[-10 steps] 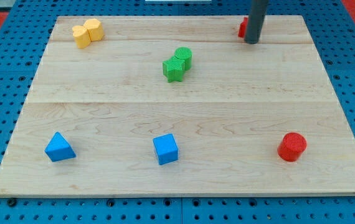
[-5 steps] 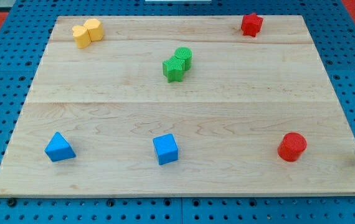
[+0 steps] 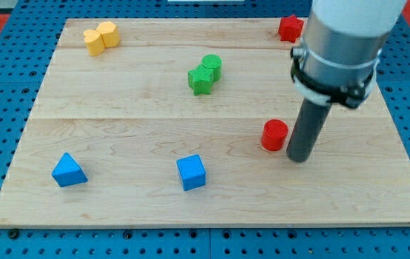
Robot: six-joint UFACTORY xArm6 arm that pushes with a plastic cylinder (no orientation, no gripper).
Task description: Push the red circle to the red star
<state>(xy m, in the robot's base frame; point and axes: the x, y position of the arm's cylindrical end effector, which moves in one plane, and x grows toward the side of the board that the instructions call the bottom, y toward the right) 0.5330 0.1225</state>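
fingers none – my tip just right of red circle; red star well above.

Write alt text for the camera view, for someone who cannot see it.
My tip rests on a wooden board just to the view's right of the red circle, with the red star far off near the view's top edge. Yellow blocks, green blocks, a blue triangle and a blue cube lie elsewhere.

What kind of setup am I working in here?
Likely a lab tabletop rig: a wooden board on blue pegboard, small blocks such as the red circle beside my tip.
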